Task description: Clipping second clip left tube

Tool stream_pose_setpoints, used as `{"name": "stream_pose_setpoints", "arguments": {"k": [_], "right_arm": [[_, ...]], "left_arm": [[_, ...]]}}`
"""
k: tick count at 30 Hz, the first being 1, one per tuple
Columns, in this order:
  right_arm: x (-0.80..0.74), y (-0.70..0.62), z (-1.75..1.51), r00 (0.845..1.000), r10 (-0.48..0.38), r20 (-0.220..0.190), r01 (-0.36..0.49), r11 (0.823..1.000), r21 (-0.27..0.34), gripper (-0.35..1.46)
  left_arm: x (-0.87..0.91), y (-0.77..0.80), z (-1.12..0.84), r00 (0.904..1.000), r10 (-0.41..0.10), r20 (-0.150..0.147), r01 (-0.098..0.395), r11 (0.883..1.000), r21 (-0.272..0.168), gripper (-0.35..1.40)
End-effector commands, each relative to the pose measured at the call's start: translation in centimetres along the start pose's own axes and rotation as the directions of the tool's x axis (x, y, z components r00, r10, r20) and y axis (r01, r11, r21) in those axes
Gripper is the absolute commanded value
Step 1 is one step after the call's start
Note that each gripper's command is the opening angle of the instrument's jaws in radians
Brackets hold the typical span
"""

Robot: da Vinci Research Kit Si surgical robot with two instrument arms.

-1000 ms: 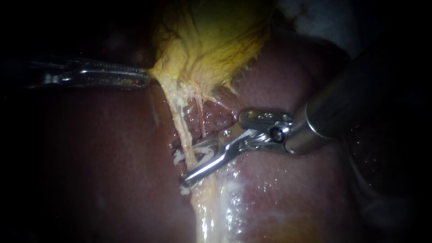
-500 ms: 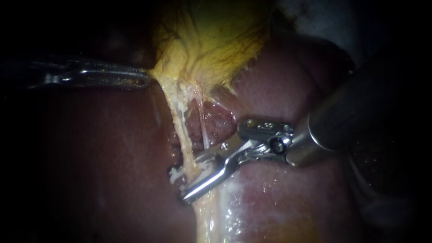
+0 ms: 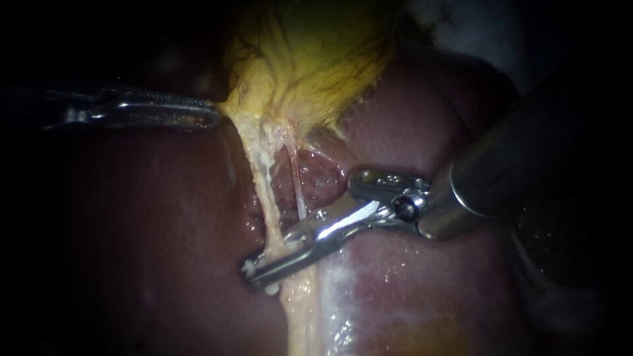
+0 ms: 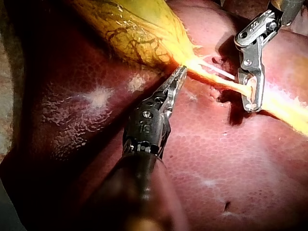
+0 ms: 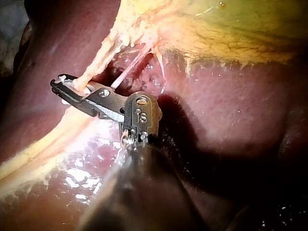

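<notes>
Left tube, pale stringy cord (image 3: 266, 194): right instrument (image 3: 260, 270) slants across it, end effector clenched on it; left instrument (image 3: 212, 115) lies level, grasping yellow gallbladder (image 3: 310, 59) edge.

**Bright in the middle, dark all around**

The light falls on the middle of the scene and makes the wet liver (image 3: 409, 290) shine. On the left and on the right it fades to black. Far off on the right is a pale white patch (image 3: 461, 26) (too blurry to tell what it is). Past the liver's edge, the left wrist view shows a pale speckled surface (image 4: 6, 96). The right wrist view shows a grey patch (image 5: 12, 19) there.
</notes>
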Motion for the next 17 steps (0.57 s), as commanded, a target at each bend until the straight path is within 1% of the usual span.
{"name": "stream_pose_setpoints", "arguments": {"k": [1,3,5,9,17], "right_arm": [[-0.01,0.0,0.0,1.0,-0.001,0.001,0.001,1.0,0.001,-0.35],[0.0,0.04,0.02,1.0,-0.001,-0.006,0.001,1.0,-0.004,-0.35],[0.01,0.06,0.02,1.0,-0.001,-0.002,0.001,1.0,-0.008,-0.35],[-0.03,0.07,0.02,1.0,-0.004,0.017,0.004,1.0,-0.021,-0.35],[-0.06,0.08,0.02,1.0,-0.005,0.019,0.005,1.0,-0.021,-0.35]], "left_arm": [[0.0,0.0,0.0,1.0,0.0,0.0,0.0,1.0,0.0,-0.35],[0.0,0.0,0.0,1.0,0.0,0.0,0.0,1.0,0.0,-0.35],[0.0,0.0,0.0,1.0,0.0,0.0,0.0,1.0,0.0,-0.35],[0.0,0.0,0.0,1.0,0.0,0.0,0.0,1.0,0.0,-0.35],[0.0,0.0,0.0,1.0,0.0,0.0,0.0,1.0,0.0,-0.35]]}}
